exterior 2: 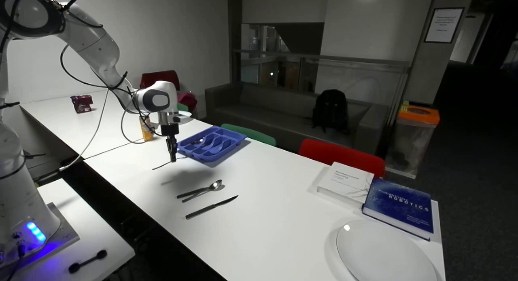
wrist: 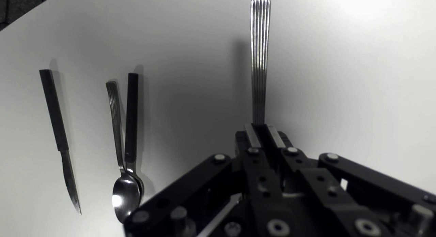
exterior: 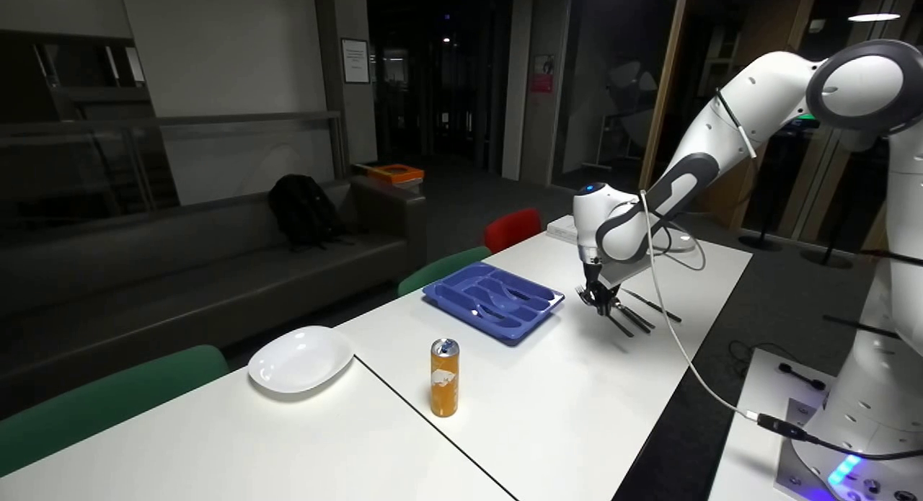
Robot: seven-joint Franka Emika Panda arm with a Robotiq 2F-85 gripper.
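My gripper [wrist: 261,127] is shut on a metal fork with a ribbed handle [wrist: 260,56], which points away from the fingertips in the wrist view. The fork's tines [exterior: 581,293] stick out on the far side of the fingers in an exterior view. The fork hangs a little above the white table, casting a shadow. Beside it lie a black-handled knife [wrist: 54,110] and two spoons, a metal one [wrist: 126,192] resting on one with a black handle [wrist: 131,117]. Close to the gripper [exterior 2: 173,159] stands a blue cutlery tray [exterior 2: 228,149] with several compartments.
An orange can [exterior: 444,389] and a white dish [exterior: 301,360] stand beyond the tray. At the opposite end are a white book [exterior 2: 346,182], a blue book [exterior 2: 398,206] and a white plate [exterior 2: 384,248]. Chairs line the far edge; a cable [exterior: 667,321] hangs from the arm.
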